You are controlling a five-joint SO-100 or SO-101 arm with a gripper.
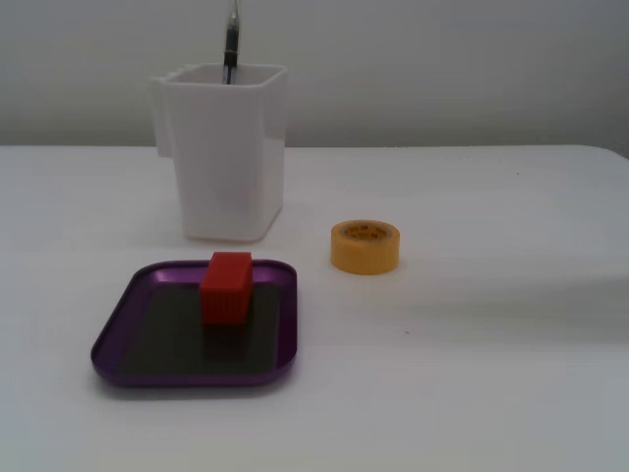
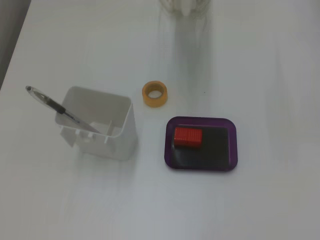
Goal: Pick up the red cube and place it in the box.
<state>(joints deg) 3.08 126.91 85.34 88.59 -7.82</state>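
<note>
Red cube (image 1: pixel 227 287) (image 2: pixel 188 137) lies inside the purple box (image 1: pixel 116 339) (image 2: pixel 231 146), near a yellow tape roll (image 1: pixel 365 246) (image 2: pixel 155 93) whose print is unreadable. The gripper is at the top edge of the top view, part open.

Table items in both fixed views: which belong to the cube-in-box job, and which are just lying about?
Part of the job:
- red cube, lying inside the box
- box, the purple tray

Just lying about:
- yellow tape roll, on the table beside the tray
- white container
- pen leaning in the container
</note>
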